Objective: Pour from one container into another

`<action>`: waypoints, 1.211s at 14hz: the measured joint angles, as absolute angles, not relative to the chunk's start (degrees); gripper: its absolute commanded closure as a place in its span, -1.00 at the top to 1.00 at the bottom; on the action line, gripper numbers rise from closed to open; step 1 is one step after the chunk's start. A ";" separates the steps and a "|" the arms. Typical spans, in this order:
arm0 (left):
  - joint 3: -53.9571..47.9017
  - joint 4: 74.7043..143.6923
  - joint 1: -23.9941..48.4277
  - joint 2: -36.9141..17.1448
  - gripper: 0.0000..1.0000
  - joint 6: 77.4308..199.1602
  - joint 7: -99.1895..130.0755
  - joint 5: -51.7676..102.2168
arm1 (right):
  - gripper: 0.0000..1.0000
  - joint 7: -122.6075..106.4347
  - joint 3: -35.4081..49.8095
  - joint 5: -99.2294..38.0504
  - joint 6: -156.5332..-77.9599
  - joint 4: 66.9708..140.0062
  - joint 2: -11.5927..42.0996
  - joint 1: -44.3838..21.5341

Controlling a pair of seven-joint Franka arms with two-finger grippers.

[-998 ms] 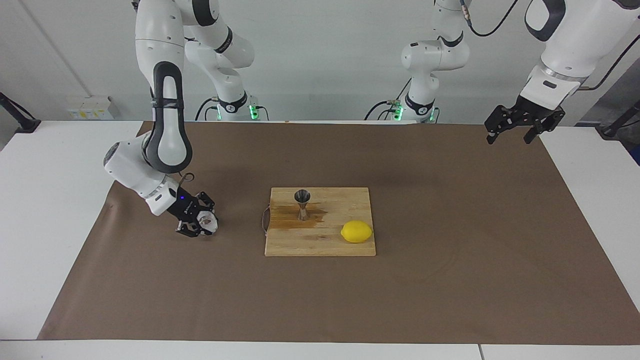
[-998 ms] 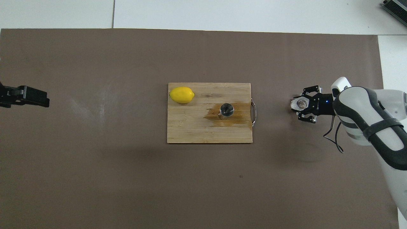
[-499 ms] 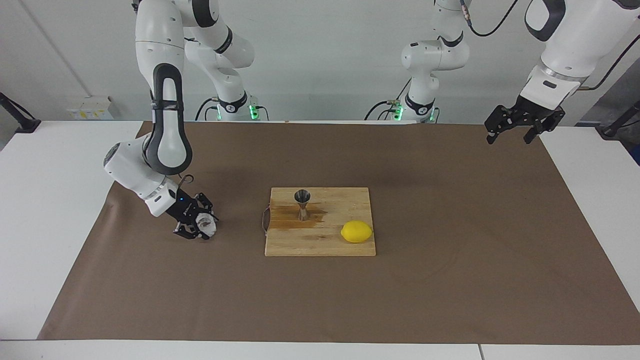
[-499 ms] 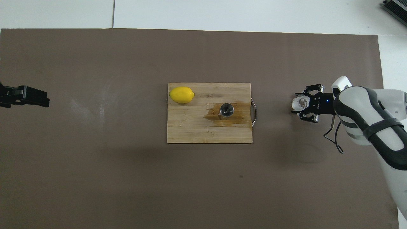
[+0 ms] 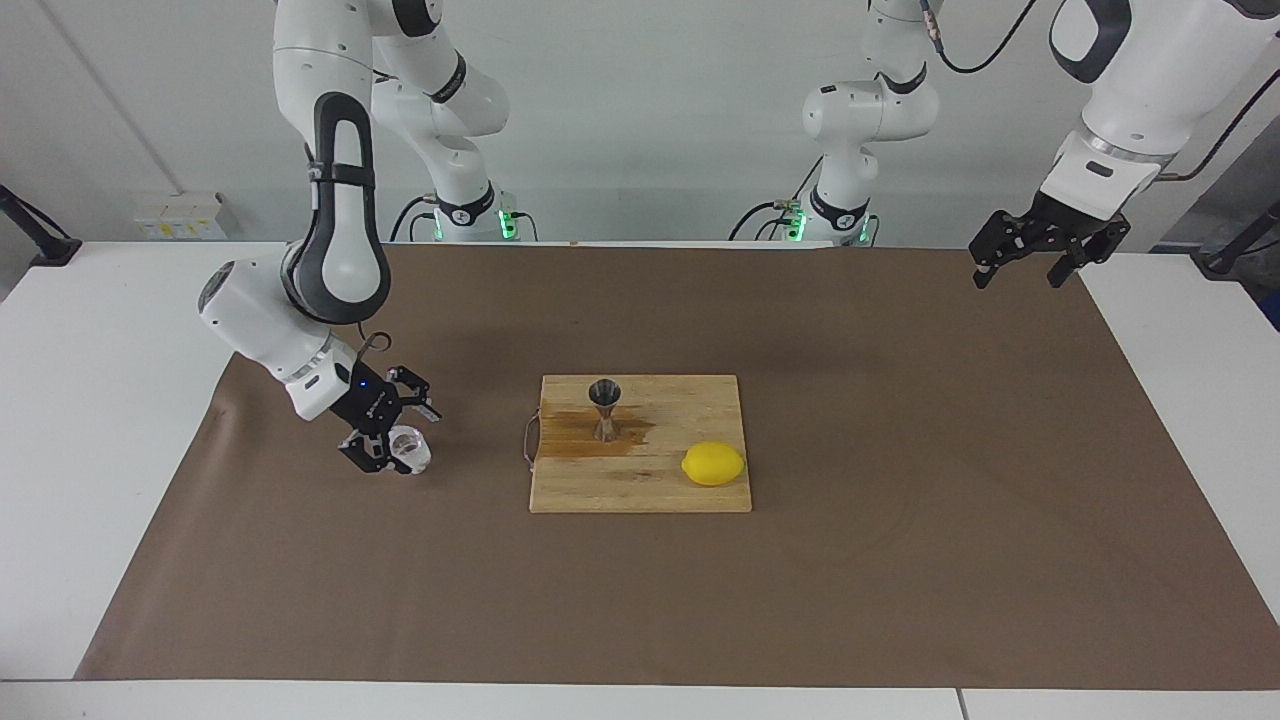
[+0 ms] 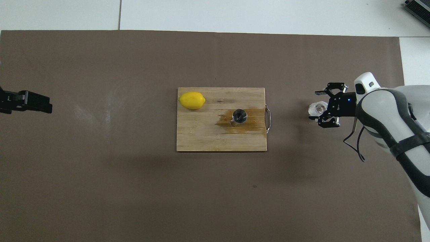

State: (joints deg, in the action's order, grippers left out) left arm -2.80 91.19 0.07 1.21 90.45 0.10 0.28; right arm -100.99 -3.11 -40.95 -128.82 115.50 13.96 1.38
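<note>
Clear, bumpy glass catches the eye: one squat faceted cup (image 5: 408,451) stands upright on the brown paper sheet (image 5: 900,560) covering the surface, well off the wooden cutting board (image 5: 640,490) toward the right arm's end. The right end effector (image 5: 388,432) is tilted down right at it, fingers spread to either side of the cup, no squeeze on the glass; I can't tell whether a finger touches it.

On the board, one shiny steel jigger (image 5: 604,408), hourglass-shaped with a narrow waist, stands upright in a dark wet stain (image 5: 580,436) soaked into the pale grain. One smooth yellow lemon (image 5: 713,463) lies on the same board, farther from the robots than the jigger and toward the left arm's end. A thin metal handle (image 5: 529,442) loops off the board's edge on the cup's side. Nothing stands between cup and board, just bare paper.

The left end effector (image 5: 1032,262) hangs high over the paper's side, well away from the board at the left arm's end, fingers spread and empty; that arm waits.
</note>
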 measured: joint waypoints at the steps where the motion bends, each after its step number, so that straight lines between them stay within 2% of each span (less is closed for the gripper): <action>1: -2.80 91.19 0.07 1.21 1.00 90.45 0.10 0.28 | 1.00 -94.36 -3.09 -37.38 -127.92 115.50 12.46 0.64; 4: -2.80 91.19 0.07 1.21 1.00 90.45 0.10 0.28 | 1.00 -74.06 -3.06 -25.73 -126.92 115.56 9.48 -1.46; 10: -2.80 91.19 0.07 1.21 1.00 90.44 0.10 0.28 | 1.00 -37.52 -3.11 -10.07 -124.40 115.72 9.28 -2.09; 13: -2.80 91.19 0.07 1.21 1.00 90.44 0.10 0.28 | 1.00 -18.72 -3.13 -4.64 -118.01 115.21 8.12 -2.08; 17: -2.80 91.19 0.07 1.21 1.00 90.44 0.10 0.28 | 1.00 0.65 -3.04 -1.74 -107.78 111.61 2.57 -2.06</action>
